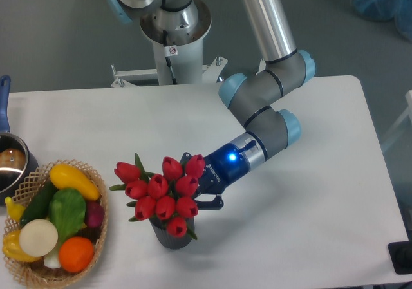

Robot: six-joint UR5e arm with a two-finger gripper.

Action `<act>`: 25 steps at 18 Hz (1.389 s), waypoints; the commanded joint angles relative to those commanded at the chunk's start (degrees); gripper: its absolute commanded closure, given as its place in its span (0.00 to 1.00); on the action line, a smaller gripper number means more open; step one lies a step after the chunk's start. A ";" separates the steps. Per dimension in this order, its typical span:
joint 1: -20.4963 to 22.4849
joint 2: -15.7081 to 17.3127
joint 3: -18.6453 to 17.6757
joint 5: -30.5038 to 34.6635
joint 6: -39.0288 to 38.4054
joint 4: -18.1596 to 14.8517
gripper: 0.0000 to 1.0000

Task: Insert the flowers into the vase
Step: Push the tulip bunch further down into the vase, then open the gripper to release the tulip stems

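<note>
Flowers (159, 194) sit bunched over the mouth of the vase (170, 233), near the table's (309, 237) front edge, stems hidden behind the buds. The gripper (201, 185) reaches in from the right behind the blooms; whether it grips them I cannot tell. Insertion looks nearly done, so next probably comes letting go and backing away to the right.

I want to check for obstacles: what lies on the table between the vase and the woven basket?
Nothing: the camera view shows bare white table between the vase and the woven basket.
</note>
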 joint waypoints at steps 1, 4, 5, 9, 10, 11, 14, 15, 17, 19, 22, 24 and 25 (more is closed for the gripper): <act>0.00 0.00 0.00 0.00 0.00 0.00 0.72; 0.00 -0.09 -0.44 0.00 0.79 0.00 0.71; 0.00 -0.09 -0.53 0.00 1.23 0.00 0.71; 0.00 -0.09 -0.70 0.00 1.41 0.00 0.71; 0.00 -0.26 -0.79 0.00 1.41 0.00 0.70; 0.00 -0.26 -0.88 0.00 2.10 0.00 0.69; 0.00 -0.35 -1.23 -0.09 3.25 0.00 0.66; 0.00 -0.35 -1.32 -0.09 3.34 0.00 0.66; 0.00 -0.35 -1.32 -0.09 3.34 0.00 0.66; 0.00 -0.18 -1.32 -0.09 3.43 0.00 0.62; 0.00 -0.09 -1.32 -0.09 3.43 0.00 0.60; 0.00 -0.09 -1.32 -0.09 3.43 0.00 0.58; 0.00 -0.09 -1.32 -0.09 3.43 0.00 0.57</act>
